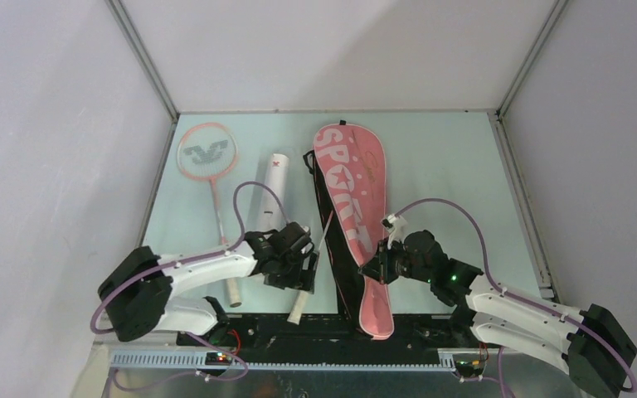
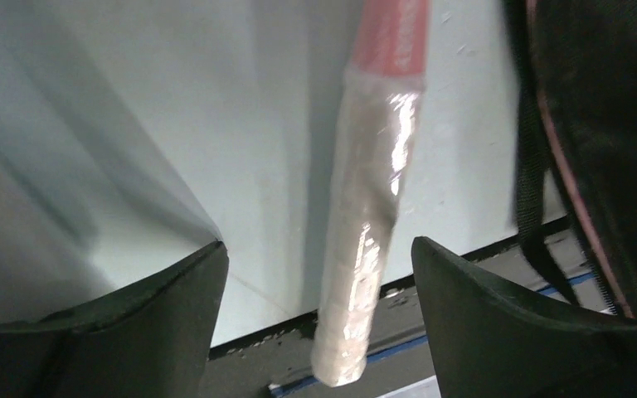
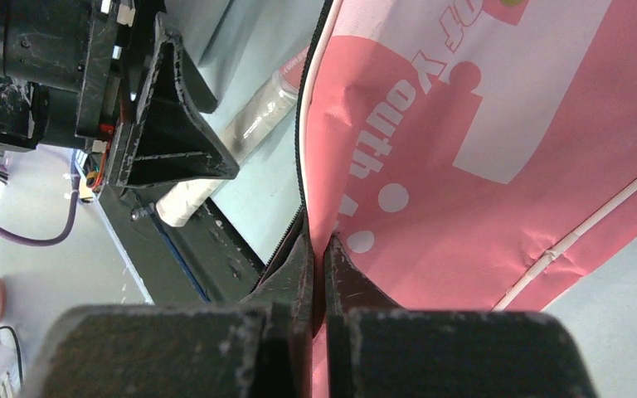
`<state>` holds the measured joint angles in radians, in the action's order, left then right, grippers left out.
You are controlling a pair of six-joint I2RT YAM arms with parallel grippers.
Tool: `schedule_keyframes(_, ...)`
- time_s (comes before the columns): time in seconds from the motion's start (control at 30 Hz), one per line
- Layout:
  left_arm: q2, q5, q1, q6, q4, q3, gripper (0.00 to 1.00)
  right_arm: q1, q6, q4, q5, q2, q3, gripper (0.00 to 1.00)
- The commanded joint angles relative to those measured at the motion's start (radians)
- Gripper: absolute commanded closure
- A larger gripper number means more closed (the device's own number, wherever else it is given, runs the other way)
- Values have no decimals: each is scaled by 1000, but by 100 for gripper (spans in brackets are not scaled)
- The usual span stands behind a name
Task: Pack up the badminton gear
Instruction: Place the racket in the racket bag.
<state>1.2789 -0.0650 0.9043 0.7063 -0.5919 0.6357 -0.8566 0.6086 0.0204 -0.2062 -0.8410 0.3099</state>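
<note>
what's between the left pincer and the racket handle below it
Nothing visible. The left pincer is open right over the white racket handle, with only air between them. The bag's black strap lies off to the side.

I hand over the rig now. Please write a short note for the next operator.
Left gripper: open over the handle of the second racket, not gripping.
Right gripper: shut on the open edge of the pink bag.
First racket and white tube lie left of the bag.
Done: second racket's head seems inside the bag.
Left: push it in, pack first racket and tube, close bag. Shuttlecocks not in view.
</note>
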Motion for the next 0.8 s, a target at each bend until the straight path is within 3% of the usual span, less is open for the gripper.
schedule_keyframes(0.0, 94, 51, 25, 24, 147, 35, 20, 0, -7, 99, -19, 22, -14, 100)
schedule_keyframes(0.03, 140, 59, 27, 26, 148, 44, 25, 0, -3, 106, -16, 21, -18, 100)
schedule_keyframes(0.1, 200, 77, 39, 35, 131, 85, 51, 0, 9, 123, -11, 19, -26, 100)
schedule_keyframes(0.13, 216, 89, 59, 38, 122, 112, 59, -1, 21, 134, -7, 20, -30, 100)
schedule_keyframes(0.17, 243, 104, 72, 39, 109, 123, 78, -2, 24, 141, -7, 22, -32, 100)
schedule_keyframes(0.23, 267, 106, 93, 49, 88, 157, 97, -4, 29, 153, -11, 28, -36, 100)
schedule_keyframes(0.4, 189, 91, 57, 127, 95, 249, 100, -33, 10, 168, -48, 53, -46, 100)
schedule_keyframes(0.53, 112, 5, -4, 220, 236, 292, 100, -107, -37, 199, -122, 50, -62, 100)
schedule_keyframes(0.67, 124, -7, -26, 277, 281, 353, 100, -200, -99, 167, -83, 23, -54, 100)
schedule_keyframes(0.77, 172, -5, -30, 364, 389, 358, 100, -214, -39, 291, -81, -2, -72, 100)
